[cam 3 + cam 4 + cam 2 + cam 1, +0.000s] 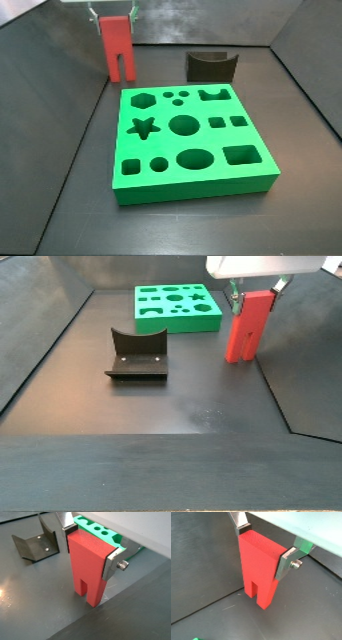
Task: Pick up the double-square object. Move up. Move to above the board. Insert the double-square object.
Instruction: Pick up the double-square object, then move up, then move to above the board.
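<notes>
Jaws (90,546) clamp double-square object (89,569) — beside board (187,137).

The pincer (254,294) holds the double-square object (247,326) upright beside the board (177,308), the fixture (136,356) apart on the worktop (187,406).

1. You have a dark grey matte worktop (174,396), seen in both side views.
2. Dark side walls (40,336) slope up from it; a straight seam marks each junction.
3. Note the soft pale sheen on the worktop near its middle in a side view; small bright glints show in a wrist view.
4. The fixture (136,354) stands on the worktop, clear of your walls.
</notes>
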Controlling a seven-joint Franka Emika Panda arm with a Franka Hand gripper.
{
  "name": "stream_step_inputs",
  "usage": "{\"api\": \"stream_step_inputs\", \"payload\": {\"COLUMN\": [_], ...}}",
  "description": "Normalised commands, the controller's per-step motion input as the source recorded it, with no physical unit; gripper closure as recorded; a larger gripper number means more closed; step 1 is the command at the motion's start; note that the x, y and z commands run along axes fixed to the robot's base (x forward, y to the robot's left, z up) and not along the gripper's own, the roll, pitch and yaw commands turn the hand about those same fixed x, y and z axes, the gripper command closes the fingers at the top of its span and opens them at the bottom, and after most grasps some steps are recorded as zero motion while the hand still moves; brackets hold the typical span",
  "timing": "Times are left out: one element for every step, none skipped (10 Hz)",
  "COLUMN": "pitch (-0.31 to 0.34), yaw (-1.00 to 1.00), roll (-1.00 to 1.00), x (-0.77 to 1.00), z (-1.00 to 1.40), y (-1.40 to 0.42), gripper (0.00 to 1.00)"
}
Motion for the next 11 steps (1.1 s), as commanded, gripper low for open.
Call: {"api": "stream_step_inputs", "payload": {"pitch": [0.0,0.0,0.0,0.0,-0.004,0.024,0.046,0.063,0.069,-0.507,-0.467], "yaw": [0.0,0.0,0.0,0.0,0.02,0.02,0.01,0.0,-0.01,-0.04,-0.04], "roll": [0.0,0.0,0.0,0.0,0.0,0.01,0.01,0.02,0.03,0.02,0.03], "x": [0.0,0.0,0.0,0.0,0.04,0.02,0.02,0.01,0.01,0.02,0.01], "z": [0.0,0.0,0.0,0.83,0.84,0.75,0.63,0.44,0.3,1.0,1.0], "y": [0.0,0.0,0.0,0.0,0.05,0.05,0.04,0.03,0.03,0.11,0.12], "gripper": [1.0,1.0,1.0,1.0,1.0,1.0,1.0,1.0,1.0,1.0,1.0]}}
